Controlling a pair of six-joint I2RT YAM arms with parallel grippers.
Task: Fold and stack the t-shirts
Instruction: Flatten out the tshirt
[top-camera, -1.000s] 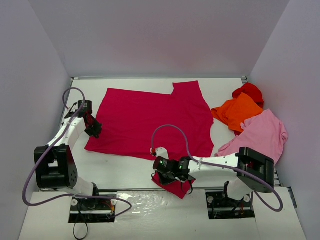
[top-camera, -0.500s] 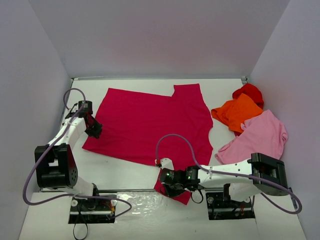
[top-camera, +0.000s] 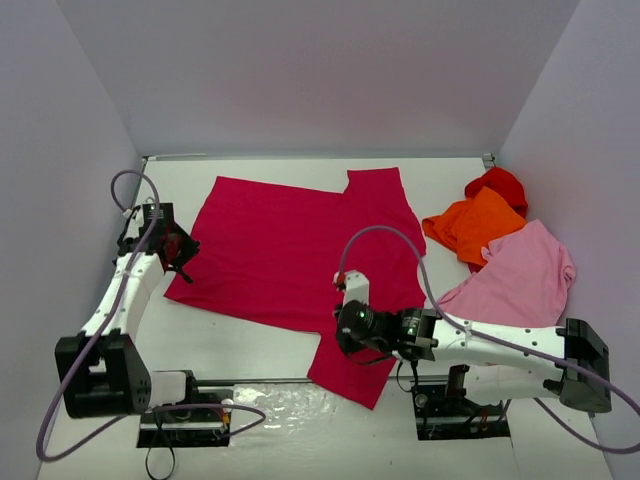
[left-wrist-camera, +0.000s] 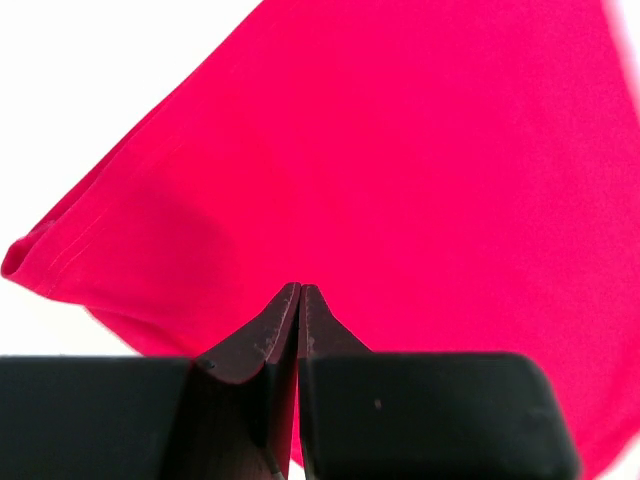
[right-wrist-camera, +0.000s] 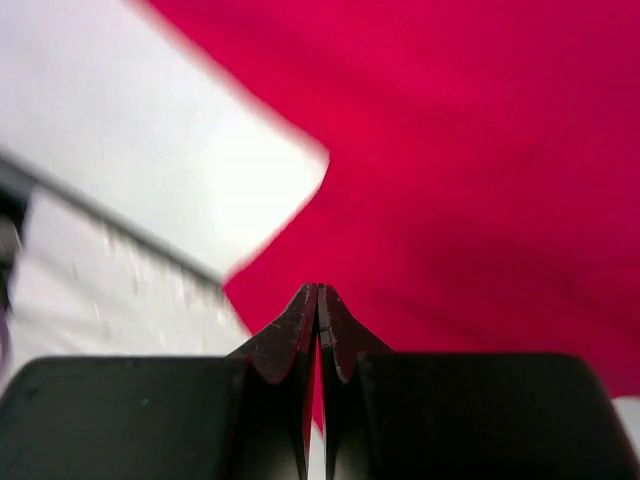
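- Pale lilac walls (top-camera: 300, 70) close in a white table (top-camera: 250, 335), seen from above, with two white-and-black robot arms bolted at its near edge.
- A large crimson t-shirt (top-camera: 300, 240) of soft plain cloth lies spread mostly flat across the middle of the table. One sleeve points to the far edge, and another flap hangs towards the near edge.
- Three smaller cloth shirts sit bunched together at the far right, well apart from both grippers. They are an orange t-shirt (top-camera: 475, 225), a bright red t-shirt (top-camera: 500, 183) behind it, and a light pink t-shirt (top-camera: 520, 275) nearer the front.
- The left gripper (top-camera: 178, 248) sits at the left edge of the crimson t-shirt. In the wrist view its dark fingers (left-wrist-camera: 275, 340) are pressed together, with the crimson cloth showing behind them.
- The right gripper (top-camera: 343, 338) reaches across to the shirt's near edge, just above the hanging flap. Its fingers (right-wrist-camera: 285, 340) are also pressed together, holding nothing.
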